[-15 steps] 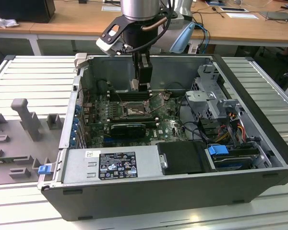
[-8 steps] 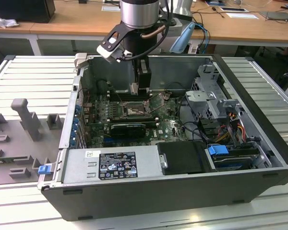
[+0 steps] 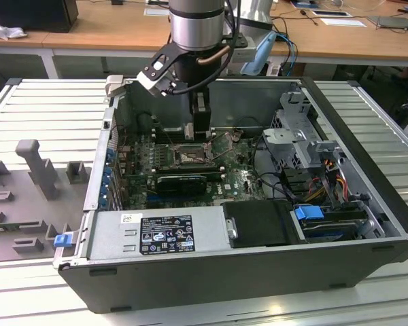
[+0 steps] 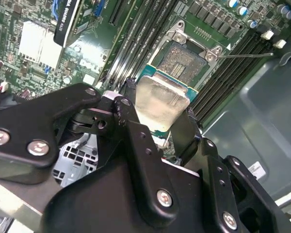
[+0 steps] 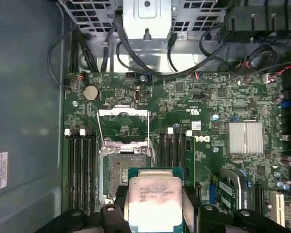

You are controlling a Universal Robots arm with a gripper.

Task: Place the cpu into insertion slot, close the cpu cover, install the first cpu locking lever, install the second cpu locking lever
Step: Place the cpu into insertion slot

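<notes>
The jaws are clamped on opposite edges of the cpu (image 5: 153,196), holding it level just above the bare insertion slot (image 5: 122,170), beside which the cpu cover (image 5: 123,112) is swung open.

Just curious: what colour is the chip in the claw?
The cpu is silvery-grey, green-edged; clearest in the first wrist view.

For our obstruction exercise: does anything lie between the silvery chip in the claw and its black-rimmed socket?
Nothing visible does. The claw grips the silvery square chip above the black-rimmed socket, whose contact bed lies bare; the thin metal cover frame is swung open beyond it.
</notes>
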